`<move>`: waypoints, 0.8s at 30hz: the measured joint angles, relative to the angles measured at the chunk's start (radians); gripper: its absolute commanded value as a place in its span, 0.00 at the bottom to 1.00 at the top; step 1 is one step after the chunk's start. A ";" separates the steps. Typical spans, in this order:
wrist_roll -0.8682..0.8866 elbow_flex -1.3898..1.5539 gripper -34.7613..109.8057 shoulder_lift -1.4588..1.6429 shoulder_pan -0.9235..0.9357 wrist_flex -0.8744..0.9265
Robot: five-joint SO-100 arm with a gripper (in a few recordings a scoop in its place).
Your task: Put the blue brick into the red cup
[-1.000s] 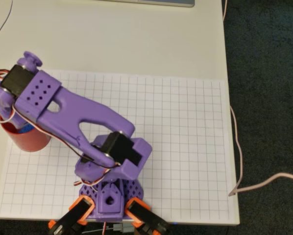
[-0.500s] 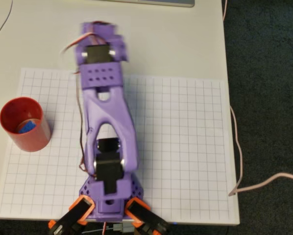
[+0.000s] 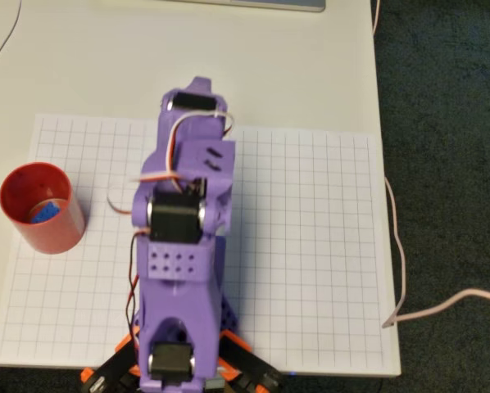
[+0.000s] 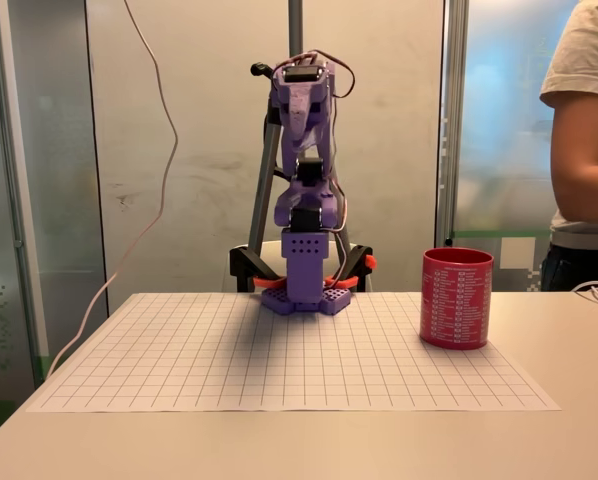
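As seen from overhead, the red cup (image 3: 42, 209) stands at the far left of the gridded sheet (image 3: 310, 246), upright, with its open mouth facing the camera. Inside it, lying on the bottom toward the lower right of the opening, is the blue brick (image 3: 42, 215); a small patch of bright blue shows past the rim. Judging by this, the brick is already where the task wants it.

Moving right, the purple arm (image 3: 183, 262) runs up the middle of the sheet from its orange-clamped base at the bottom edge. It is folded back on itself, with the claw (image 3: 197, 102) at its top end pointing away from the base, well apart from the cup. The cup lies to the left of the claw and lower in the picture, with bare grid between them. Whether the claw's two fingers are apart or together cannot be told; nothing is seen held in it.

Further right, the sheet carries nothing, and a pale cable (image 3: 401, 246) trails along the right edge of the tabletop (image 3: 294, 65).

From the fixed view, the arm (image 4: 307, 190) stands tall and folded at centre, the cup (image 4: 457, 298) sits to its right, and a person (image 4: 584, 150) stands at the far right edge.
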 measured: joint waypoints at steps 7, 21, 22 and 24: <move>0.000 0.253 0.24 0.207 -0.041 0.000; 0.054 0.861 0.24 0.218 -0.074 -0.161; 0.061 0.884 0.24 0.215 -0.074 -0.164; 0.074 0.896 0.24 0.213 -0.074 -0.167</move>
